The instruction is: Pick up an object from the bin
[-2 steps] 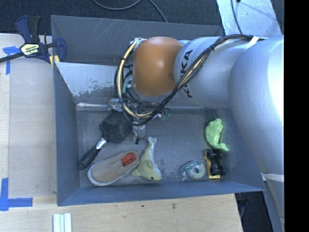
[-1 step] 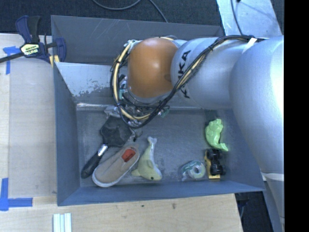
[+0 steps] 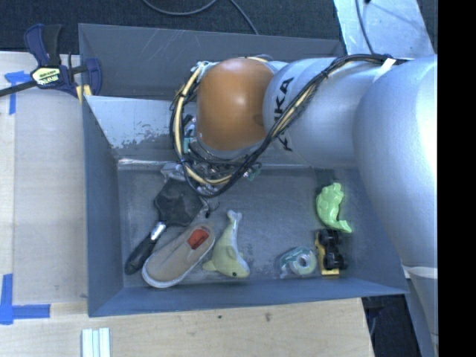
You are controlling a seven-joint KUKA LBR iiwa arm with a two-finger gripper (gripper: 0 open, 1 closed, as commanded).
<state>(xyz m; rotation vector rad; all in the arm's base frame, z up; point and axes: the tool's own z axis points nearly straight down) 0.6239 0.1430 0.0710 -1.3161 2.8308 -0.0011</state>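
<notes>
The black, lumpy thing (image 3: 174, 203) lies left of the middle of the bin (image 3: 100, 222), just under my hand (image 3: 197, 175), perhaps touching it. Whether my hand is apart or clamped, I cannot tell. A grey shoe (image 3: 177, 257) lies just beside it.

The black brush (image 3: 172, 205) has a broad dark head and a long thin handle with a small white mark on it. It lies flat and slanted just left of the grey shoe (image 3: 178, 256), with its head above the shoe.
</notes>
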